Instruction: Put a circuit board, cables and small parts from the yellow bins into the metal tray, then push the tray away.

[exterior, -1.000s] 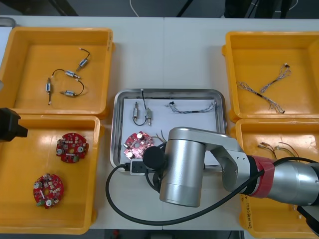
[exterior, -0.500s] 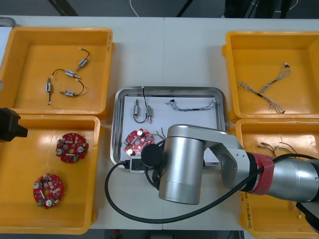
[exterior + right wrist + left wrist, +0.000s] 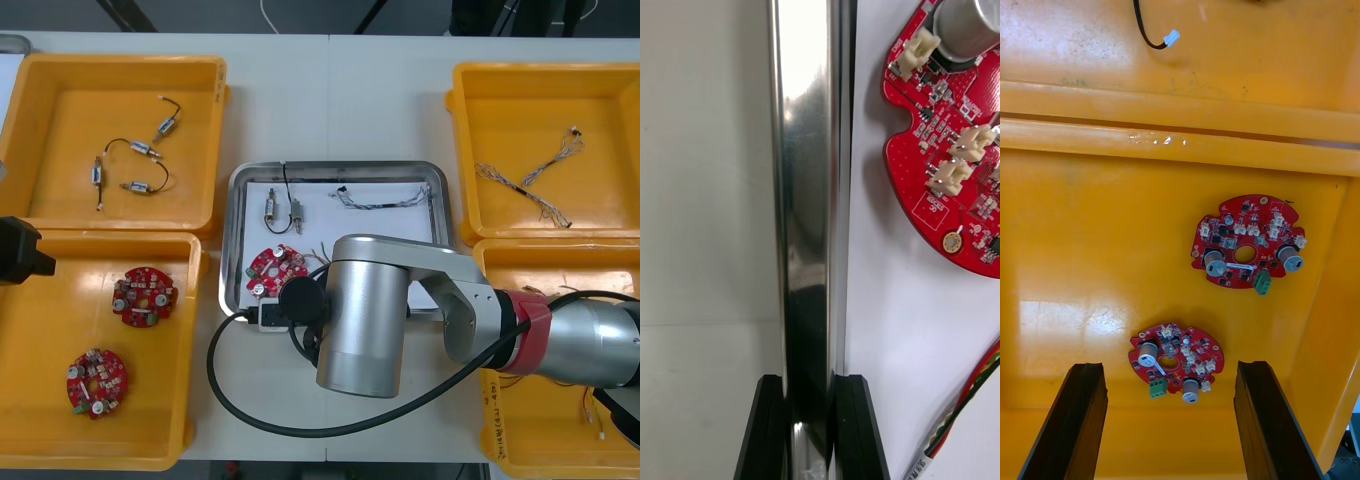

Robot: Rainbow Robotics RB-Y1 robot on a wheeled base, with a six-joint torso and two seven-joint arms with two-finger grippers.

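My right end effector (image 3: 809, 386) is clenched on the near rim of the metal tray (image 3: 809, 187), one finger inside and one outside. The tray sits mid-table between the yellow bins (image 3: 120, 62) and holds a circuit board (image 3: 277, 270), cables (image 3: 385, 200) and small metal parts (image 3: 283, 212), so I read this as the push. I want a straight, slow drive toward the far side of the table (image 3: 330, 100), rim square, no yaw into a bin. My left end effector (image 3: 1171, 382) hangs released over the near-left bin (image 3: 1090, 225).

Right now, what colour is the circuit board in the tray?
Red. The right wrist view shows the circuit board in the metal tray best.
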